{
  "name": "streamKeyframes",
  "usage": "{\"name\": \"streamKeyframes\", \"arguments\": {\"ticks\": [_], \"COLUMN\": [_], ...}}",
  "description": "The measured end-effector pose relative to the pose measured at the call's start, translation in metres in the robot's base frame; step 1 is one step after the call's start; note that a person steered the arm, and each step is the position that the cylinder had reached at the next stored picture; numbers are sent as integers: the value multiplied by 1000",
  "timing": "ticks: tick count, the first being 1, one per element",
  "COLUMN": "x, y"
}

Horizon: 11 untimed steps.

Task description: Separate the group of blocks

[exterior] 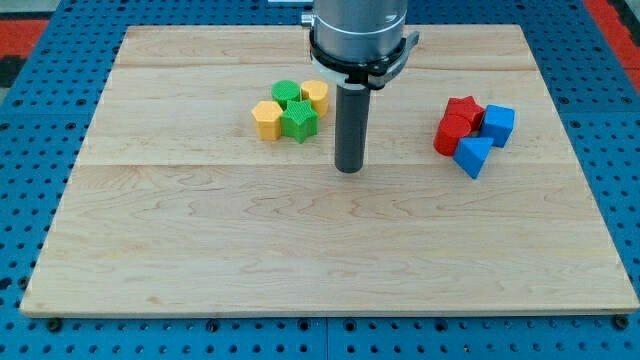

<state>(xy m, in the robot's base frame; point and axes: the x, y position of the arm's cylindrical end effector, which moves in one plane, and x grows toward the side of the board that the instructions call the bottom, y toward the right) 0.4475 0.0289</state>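
Note:
Two groups of blocks lie on the wooden board. At the view's upper middle, a yellow hexagon block, a green star block, a green round block and a yellow block touch one another. At the view's right, a red star block, a red round block, a blue cube and a blue triangular block are packed together. My tip rests on the board between the groups, just right of and below the green star block, not touching it.
The arm's grey body hangs over the board's top edge, above the rod. A blue perforated table surrounds the board on all sides.

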Motion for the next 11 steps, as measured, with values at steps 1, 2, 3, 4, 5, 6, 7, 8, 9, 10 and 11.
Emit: {"name": "streamKeyframes", "arguments": {"ticks": [1, 2, 3, 4, 5, 6, 7, 8, 9, 10, 11], "x": [1, 1, 8, 10, -46, -79, -102, -104, -115, -123, -129], "y": [0, 2, 18, 6, -27, -63, -105, -105, -104, -104, -118]}}
